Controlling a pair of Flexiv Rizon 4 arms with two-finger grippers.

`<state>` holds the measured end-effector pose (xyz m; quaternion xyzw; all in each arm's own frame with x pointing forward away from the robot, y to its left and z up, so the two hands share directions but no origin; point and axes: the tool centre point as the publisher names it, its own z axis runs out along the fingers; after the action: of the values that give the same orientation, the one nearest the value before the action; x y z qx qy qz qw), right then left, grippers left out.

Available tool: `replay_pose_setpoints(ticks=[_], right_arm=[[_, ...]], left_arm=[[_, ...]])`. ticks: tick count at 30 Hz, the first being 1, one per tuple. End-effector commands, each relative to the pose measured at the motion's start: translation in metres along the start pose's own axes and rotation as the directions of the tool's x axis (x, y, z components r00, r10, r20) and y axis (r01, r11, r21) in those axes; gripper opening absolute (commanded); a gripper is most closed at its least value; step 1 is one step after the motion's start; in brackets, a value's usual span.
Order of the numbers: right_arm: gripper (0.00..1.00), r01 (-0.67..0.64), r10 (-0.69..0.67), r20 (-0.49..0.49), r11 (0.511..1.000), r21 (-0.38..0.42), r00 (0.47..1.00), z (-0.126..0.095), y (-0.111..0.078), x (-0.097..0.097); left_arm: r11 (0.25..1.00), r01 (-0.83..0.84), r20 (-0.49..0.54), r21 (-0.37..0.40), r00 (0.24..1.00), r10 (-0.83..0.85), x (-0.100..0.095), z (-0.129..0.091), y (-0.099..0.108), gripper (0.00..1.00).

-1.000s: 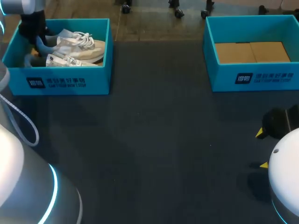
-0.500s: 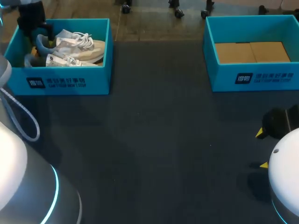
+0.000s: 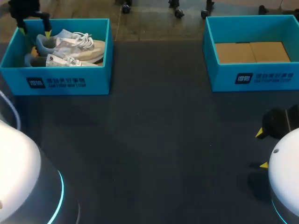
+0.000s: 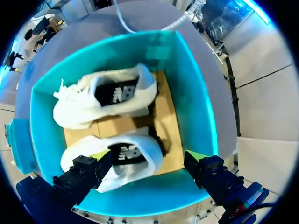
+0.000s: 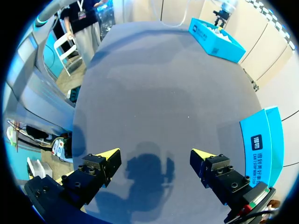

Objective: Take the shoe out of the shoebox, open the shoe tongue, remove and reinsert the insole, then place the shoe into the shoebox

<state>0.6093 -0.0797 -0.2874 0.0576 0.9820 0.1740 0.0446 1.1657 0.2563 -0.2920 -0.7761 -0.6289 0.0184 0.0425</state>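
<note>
1. Teal card walls mark the shoebox (image 3: pixel 70 84). It holds 2 pale shoes lying side by side, toes pointing the same way.
2. Your left claw (image 4: pixel 148 156) hangs above the heel end of that box. Its fingers are spread wide and grip nothing.
3. The nearer shoe (image 4: pixel 126 158) lies directly under the left claw, with its dark heel opening between the 2 fingers. The other shoe (image 4: pixel 107 100) lies ahead of the claw.
4. The nearer shoe's long axis runs roughly along the line from finger to finger, not across it. Closing as it stands would, I judge, catch the shoe lengthwise, so you likely need a wrist turn or a pinch on the heel collar.
5. Your right claw (image 5: pixel 155 154) is also wide open and holds nothing. It sits over bare dark table (image 5: pixel 154 84), well apart from the shoes, so the left arm is clearly the nearer one.
6. Count: 2 shoes, 2 claws and 2 teal boxes. The second box (image 3: pixel 252 79) shows only a brown liner.
7. No shoe is out yet, so you are at the first step.
</note>
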Motion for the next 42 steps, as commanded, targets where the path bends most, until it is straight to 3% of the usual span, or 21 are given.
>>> replay_pose_setpoints(ticks=[1,4,16,20,25,42], right_arm=[[1.00,0.000,0.000,0.003,1.000,0.003,1.000,0.000,0.000,0.002],[1.00,0.000,0.000,0.003,1.000,0.003,1.000,0.000,0.000,0.002],[1.00,0.000,0.000,0.003,1.000,0.003,1.000,0.000,0.000,0.002],[1.00,0.000,0.000,0.003,1.000,0.003,1.000,0.000,0.000,0.002],[1.00,0.000,0.000,0.003,1.000,0.003,1.000,0.000,0.000,0.002],[1.00,0.000,0.000,0.003,1.000,0.003,1.000,0.000,0.000,0.002]], left_arm=[[0.996,0.011,-0.003,-0.086,1.000,-0.012,-0.005,-0.014,-0.071,1.00],[0.998,0.031,-0.058,-0.062,0.998,-0.035,-0.005,-0.020,-0.087,1.00],[0.998,0.031,-0.058,-0.062,0.998,-0.035,-0.005,-0.020,-0.087,1.00],[0.997,0.019,-0.067,-0.079,0.997,-0.024,-0.023,-0.031,-0.096,1.00],[0.997,0.047,-0.063,-0.062,0.997,-0.051,-0.025,-0.031,-0.101,1.00],[0.995,0.097,-0.029,0.002,0.995,-0.097,-0.003,0.010,-0.105,1.00]])
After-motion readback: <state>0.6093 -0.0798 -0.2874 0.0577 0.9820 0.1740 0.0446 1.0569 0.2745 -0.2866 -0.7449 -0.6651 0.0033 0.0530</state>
